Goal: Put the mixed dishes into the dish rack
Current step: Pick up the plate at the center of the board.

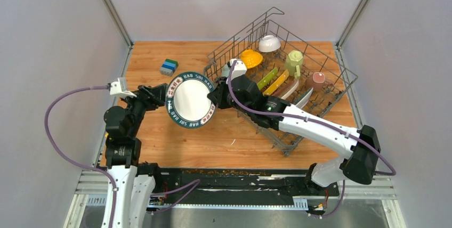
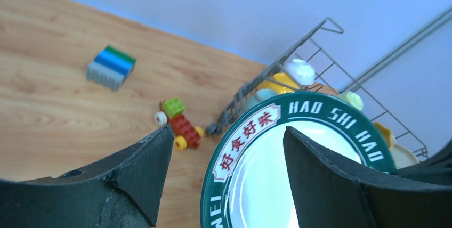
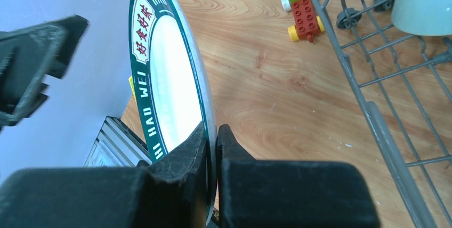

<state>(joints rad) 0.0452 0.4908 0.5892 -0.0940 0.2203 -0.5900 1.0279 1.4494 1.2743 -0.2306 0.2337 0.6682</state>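
A white plate with a dark green lettered rim [image 1: 189,100] is held upright on edge above the table, left of the dish rack [image 1: 341,68]. My right gripper [image 1: 215,99] is shut on the plate's right rim, which the right wrist view shows pinched between both pads [image 3: 212,129]. My left gripper [image 1: 160,96] is open at the plate's left rim, its fingers wide apart in the left wrist view [image 2: 229,132]. The rack holds a yellow bowl [image 1: 250,57], a white bowl [image 1: 269,42], a pale-green mug [image 1: 293,62], a pink mug [image 1: 318,80], and lime-green [image 1: 267,78] and yellow [image 1: 277,81] plates.
A blue, green and grey toy block [image 1: 169,66] lies at the back left of the wooden table. A small red toy car with a green block [image 2: 180,127] sits by the rack's left corner. Grey walls enclose the table on three sides.
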